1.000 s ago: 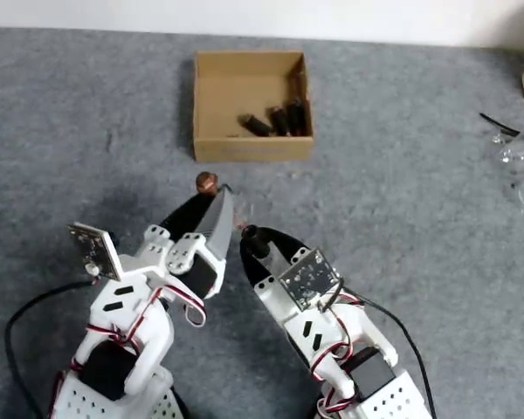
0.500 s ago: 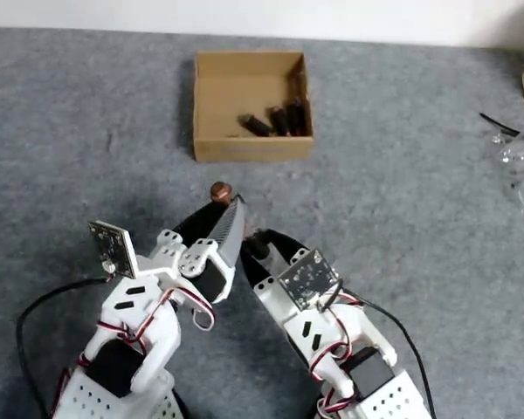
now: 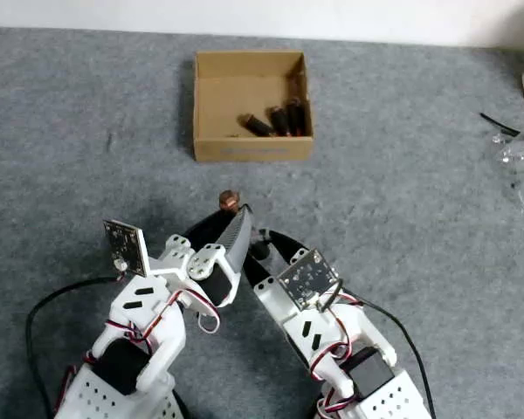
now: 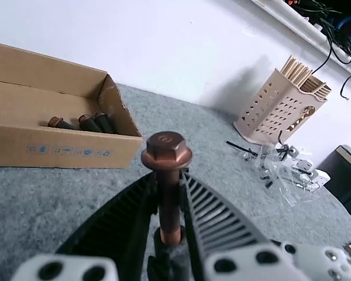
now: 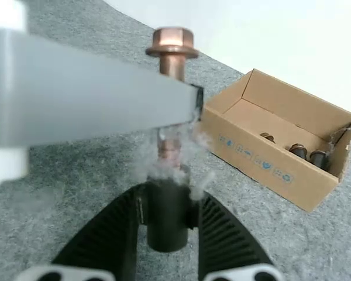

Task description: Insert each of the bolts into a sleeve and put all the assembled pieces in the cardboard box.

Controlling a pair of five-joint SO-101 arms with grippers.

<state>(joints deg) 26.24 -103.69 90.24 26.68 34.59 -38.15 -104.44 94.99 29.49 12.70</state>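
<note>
The left gripper point(image 4: 169, 174) is closed on a copper bolt point(image 4: 167, 153), its ribbed fingers point(image 4: 205, 211) pinching the shank from both sides. The bolt stands upright, with its hex head above the fingertips and its lower end just past them. Directly under that end, the right gripper point(image 5: 167, 199) is clamped on a black sleeve point(image 5: 165, 225), also upright, between its own fingers point(image 5: 222, 234). The bolt's tip sits at the sleeve's mouth; whether it has entered cannot be told. One flat grey finger of the left gripper crosses in front of the bolt just above the sleeve. Seen from overhead, the two grippers meet tip to tip, the bolt's head showing just beyond them.

Beyond both sets of fingertips, well apart from them, lies the box point(image 3: 249, 150), open on top. Assembled pieces point(image 3: 275, 120), dark sleeves with copper heads, lie together inside, on the side nearer the right gripper. Everything rests on grey carpet point(image 3: 402, 175). Far off to the right gripper's side, a pale slotted holder point(image 4: 281, 102) stands by the wall, with clear plastic bags point(image 4: 284, 172) near it
</note>
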